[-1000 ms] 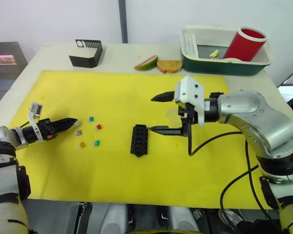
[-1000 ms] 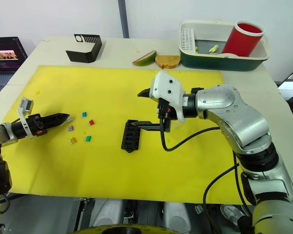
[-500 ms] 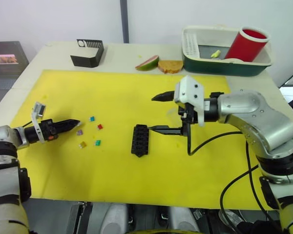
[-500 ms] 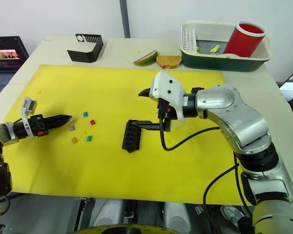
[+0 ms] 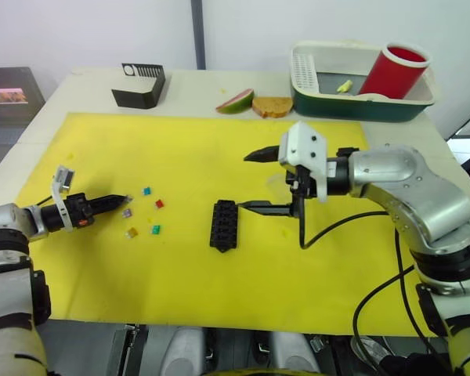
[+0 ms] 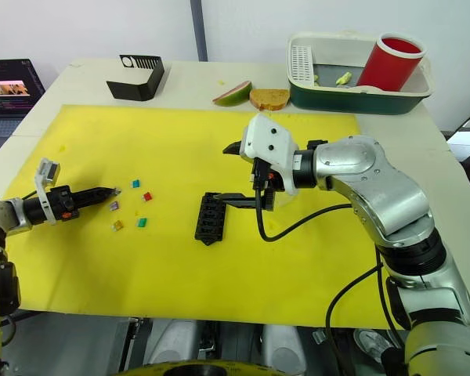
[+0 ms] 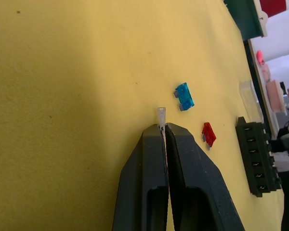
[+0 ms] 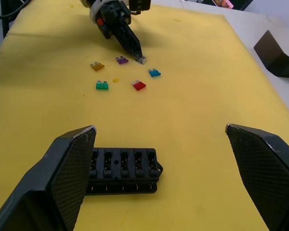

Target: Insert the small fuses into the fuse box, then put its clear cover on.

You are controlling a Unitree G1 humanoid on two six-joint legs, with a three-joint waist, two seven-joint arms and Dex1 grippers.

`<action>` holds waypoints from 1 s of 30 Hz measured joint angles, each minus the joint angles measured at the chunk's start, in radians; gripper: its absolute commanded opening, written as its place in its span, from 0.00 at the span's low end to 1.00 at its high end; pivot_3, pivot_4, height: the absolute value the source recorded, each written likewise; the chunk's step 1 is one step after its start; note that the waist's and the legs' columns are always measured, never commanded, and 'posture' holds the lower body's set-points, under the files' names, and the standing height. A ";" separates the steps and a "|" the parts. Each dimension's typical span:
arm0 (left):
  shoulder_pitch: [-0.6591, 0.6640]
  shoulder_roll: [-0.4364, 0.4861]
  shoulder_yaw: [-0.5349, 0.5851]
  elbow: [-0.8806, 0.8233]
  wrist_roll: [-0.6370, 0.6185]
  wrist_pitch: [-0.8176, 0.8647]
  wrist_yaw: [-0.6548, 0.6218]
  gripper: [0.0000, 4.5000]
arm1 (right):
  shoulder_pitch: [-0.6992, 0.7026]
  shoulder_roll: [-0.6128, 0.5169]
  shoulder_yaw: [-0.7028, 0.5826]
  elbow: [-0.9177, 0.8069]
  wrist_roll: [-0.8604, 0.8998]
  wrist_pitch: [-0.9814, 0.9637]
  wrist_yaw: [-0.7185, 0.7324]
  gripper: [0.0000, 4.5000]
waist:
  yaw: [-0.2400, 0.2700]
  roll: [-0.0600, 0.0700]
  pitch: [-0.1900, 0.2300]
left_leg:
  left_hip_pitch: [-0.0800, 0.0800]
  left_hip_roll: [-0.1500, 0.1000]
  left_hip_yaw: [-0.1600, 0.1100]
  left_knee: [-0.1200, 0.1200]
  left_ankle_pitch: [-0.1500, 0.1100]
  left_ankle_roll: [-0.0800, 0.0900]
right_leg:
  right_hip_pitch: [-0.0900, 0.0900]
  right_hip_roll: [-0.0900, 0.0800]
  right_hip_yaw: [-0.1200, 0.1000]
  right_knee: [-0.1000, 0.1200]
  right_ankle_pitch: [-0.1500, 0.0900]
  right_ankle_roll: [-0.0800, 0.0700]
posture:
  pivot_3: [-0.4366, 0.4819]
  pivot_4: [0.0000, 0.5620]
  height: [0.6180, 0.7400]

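The black fuse box (image 5: 223, 225) lies mid-mat on the yellow mat (image 5: 188, 149). To its left lie loose small fuses: blue (image 5: 146, 190), red (image 5: 159, 204), purple (image 5: 127, 212), amber (image 5: 131, 232) and green (image 5: 155, 229). My left gripper (image 5: 125, 198) is shut on a clear fuse (image 7: 161, 115) that pokes out past its tips, low over the mat beside the purple one. My right gripper (image 5: 258, 182) hangs open just right of the fuse box, one finger near the box's end. The clear cover (image 7: 246, 90) lies faintly visible on the mat beyond the box.
At the back stand a black slotted-wall holder (image 5: 139, 84), a mango slice (image 5: 235, 100), a bread slice (image 5: 271, 106) and a green-and-white basin (image 5: 352, 106) holding a red cup (image 5: 398, 69). A laptop (image 6: 8, 82) sits off the table's left edge.
My left gripper's fingers have closed on the clear fuse and its tip has edged slightly toward the other fuses. The right arm and the fuse box have not moved.
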 measured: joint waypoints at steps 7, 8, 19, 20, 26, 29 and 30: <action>0.010 0.004 0.003 -0.015 -0.005 0.001 -0.005 0.02 | 0.000 0.005 0.005 0.008 0.001 -0.007 0.000 1.00 | -0.001 0.000 0.000 | 0.000 0.000 0.000 0.000 0.000 0.000 | 0.000 0.000 0.000 0.000 0.000 0.000 | 0.48 0.27 1.00; 0.012 0.006 0.007 -0.023 -0.011 0.005 -0.006 0.02 | 0.000 0.006 0.004 0.008 0.003 -0.005 0.000 1.00 | -0.001 0.000 0.000 | 0.000 0.000 0.000 0.000 0.000 0.000 | 0.000 0.000 0.000 0.000 0.000 0.000 | 0.48 0.27 1.00; 0.007 0.054 0.188 -0.690 -0.345 0.373 0.046 0.02 | 0.063 0.106 -0.279 0.005 0.344 0.253 -0.136 1.00 | 0.000 -0.007 0.000 | -0.001 0.000 -0.004 0.000 0.002 -0.005 | 0.002 -0.002 0.001 -0.003 0.000 0.000 | 0.48 0.27 1.00; 0.001 0.031 0.198 -0.780 -0.395 0.414 0.068 0.02 | 0.047 0.127 -0.315 0.020 0.400 0.295 -0.168 1.00 | 0.000 -0.006 0.000 | -0.001 0.000 -0.004 0.000 0.003 -0.005 | 0.002 -0.002 0.001 -0.003 0.000 0.000 | 0.48 0.27 1.00; -0.074 -0.151 0.173 -1.064 -0.593 0.500 0.199 0.02 | -0.051 0.204 -0.434 0.092 0.732 0.479 -0.368 1.00 | -0.004 -0.006 0.001 | -0.001 0.000 -0.004 -0.001 0.003 -0.007 | 0.002 -0.001 0.001 -0.003 0.000 0.000 | 0.48 0.27 1.00; -0.095 -0.197 0.139 -1.088 -0.623 0.474 0.231 0.02 | -0.068 0.209 -0.442 0.101 0.830 0.497 -0.448 1.00 | -0.006 -0.006 0.001 | -0.001 0.000 -0.004 -0.001 0.004 -0.007 | 0.002 0.000 0.001 -0.003 0.000 0.000 | 0.48 0.27 1.00; -0.098 -0.204 0.126 -1.088 -0.627 0.457 0.236 0.01 | -0.072 0.214 -0.440 0.104 0.855 0.497 -0.474 0.95 | -0.006 -0.006 0.001 | -0.001 0.000 -0.004 -0.001 0.004 -0.007 | 0.002 0.000 0.001 -0.003 0.000 0.000 | 0.48 0.27 1.00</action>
